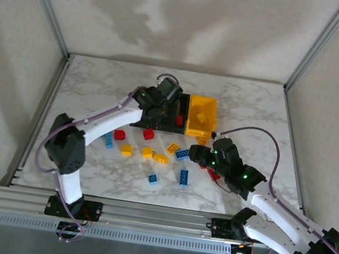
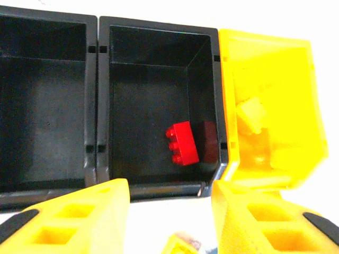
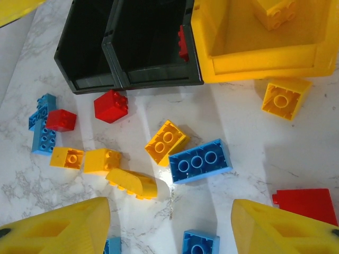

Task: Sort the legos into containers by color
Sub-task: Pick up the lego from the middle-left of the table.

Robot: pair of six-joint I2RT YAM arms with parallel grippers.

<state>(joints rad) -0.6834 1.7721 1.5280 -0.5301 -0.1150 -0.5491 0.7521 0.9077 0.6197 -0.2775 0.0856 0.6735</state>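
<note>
Your left claw point(image 2: 169, 193) hangs just above the near rim of the middle black bin point(image 2: 153, 50). Its yellow fingers point(image 2: 79, 217) are apart with nothing between them. A red brick point(image 2: 181, 143) lies on that bin's floor, close to the wall beside the yellow bin point(image 2: 280, 69), which holds a yellow brick point(image 2: 251, 114). That tells you the scheme for the containers point(image 1: 202, 130): red goes in the middle, yellow in the matching bin, and I judge the outer black bin point(image 2: 42, 100) is kept for blue. The left arm stretches forward from its base, elbow swung out to the left, wrist tipped down over the row of bins.

Your right claw point(image 3: 170, 209) also stands apart and grips nothing. It looks down at the worktop point(image 3: 249, 132) just in front of the bins, where most of the legos point(image 3: 167, 142) lie loose and mixed by colour. A long blue brick point(image 3: 200, 161) sits ahead of the gap between its fingers, and a small blue brick point(image 3: 200, 244) sits lower in that gap. So I judge blue is the likely next pick. The right arm comes in from the right, folded at the elbow, with its wrist low over the bricks.
</note>
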